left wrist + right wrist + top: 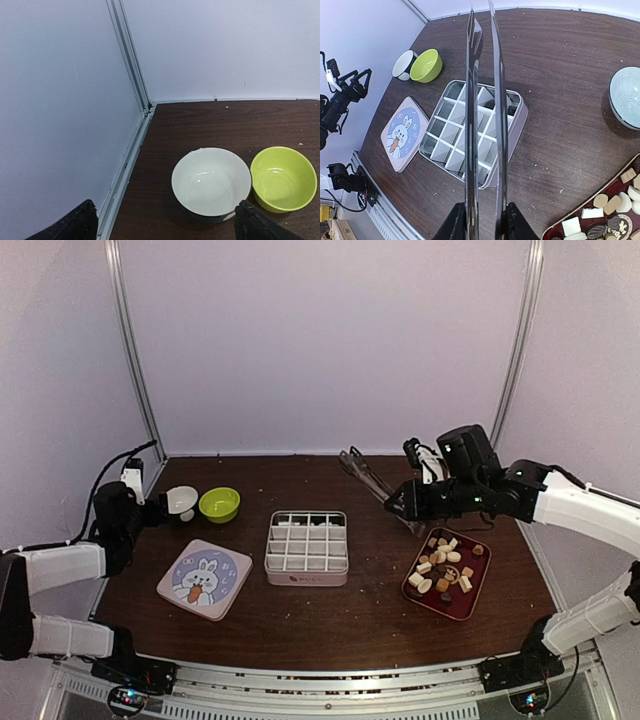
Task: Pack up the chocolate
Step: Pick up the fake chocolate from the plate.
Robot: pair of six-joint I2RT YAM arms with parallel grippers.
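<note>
While the right gripper [483,221] clamps long steel tongs [472,100] whose blades run out over the white divided tin [307,558], the chocolate [445,565] lies right of that tin in a dark red tray [479,589], nearest this arm. The left gripper [165,222] gapes empty, left of the tin.

I read tabletop [330,625] as dark wood grain, matt, faint sheen only. White bowl [211,181] glossy, glazed look, catches light spots. Green bowl [283,178] equally glossy; plastic or glaze, I cannot tell. Tongs [499,125] polished metal, mirror-bright along both blades. Divided box [306,577] looks like thin metal, pale satin finish, smooth partitions. Lid [204,579] smooth, printed, low shine. Tray [462,608] dark red, lacquer-like gloss. Chocolate [446,565] matt, dry-looking. Walls [320,340] flat matt white.
</note>
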